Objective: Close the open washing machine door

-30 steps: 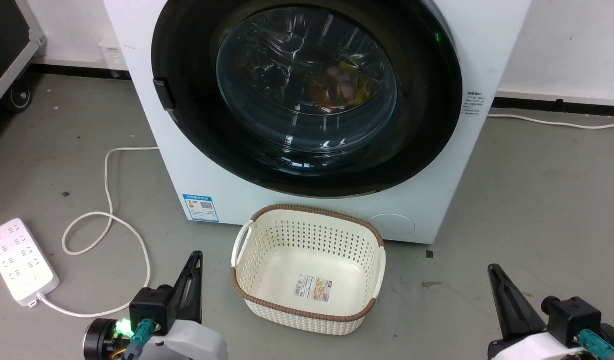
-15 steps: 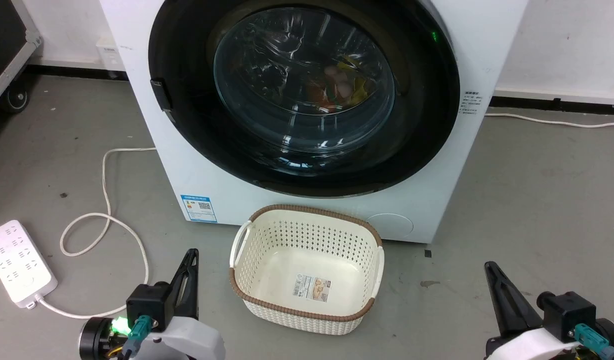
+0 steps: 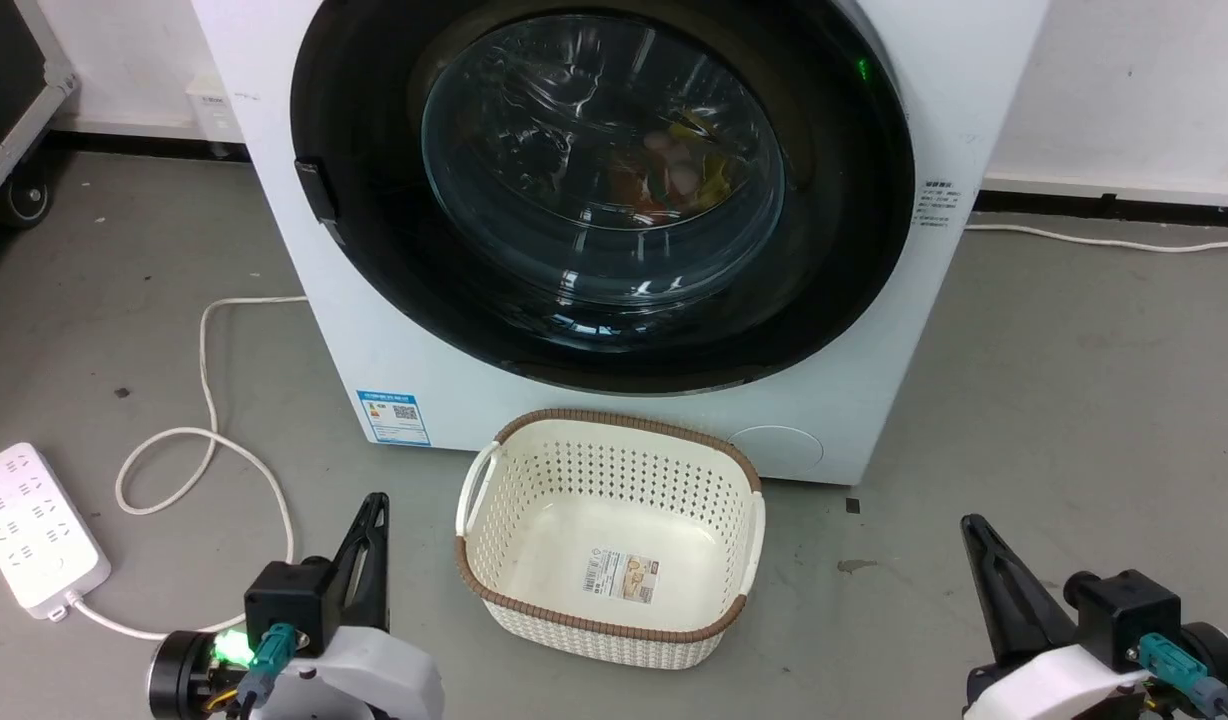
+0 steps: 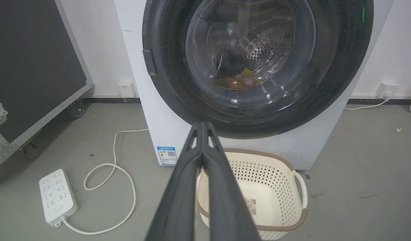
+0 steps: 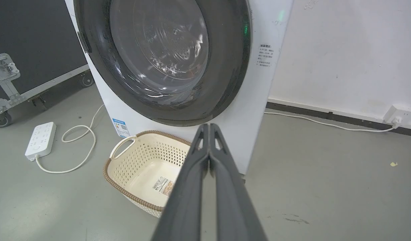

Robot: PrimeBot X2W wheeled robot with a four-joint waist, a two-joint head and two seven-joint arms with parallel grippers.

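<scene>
The washing machine is a white box filling the upper head view. Its door, black-rimmed with a bulging glass centre, lies flush against the front; coloured laundry shows through the glass. The door also appears in the left wrist view and the right wrist view. My left gripper is shut and empty, low at the left, well short of the machine. My right gripper is shut and empty, low at the right. Each wrist view shows its own fingers pressed together, left gripper and right gripper.
A cream perforated basket stands empty on the grey floor just before the machine, between my two grippers. A white power strip and its looped cable lie at the left. A black wheeled case stands far left.
The whole head view has drifted a little to the left, so the camera moved. Both grippers stay shut and low, shifted slightly. The door stands the same.
</scene>
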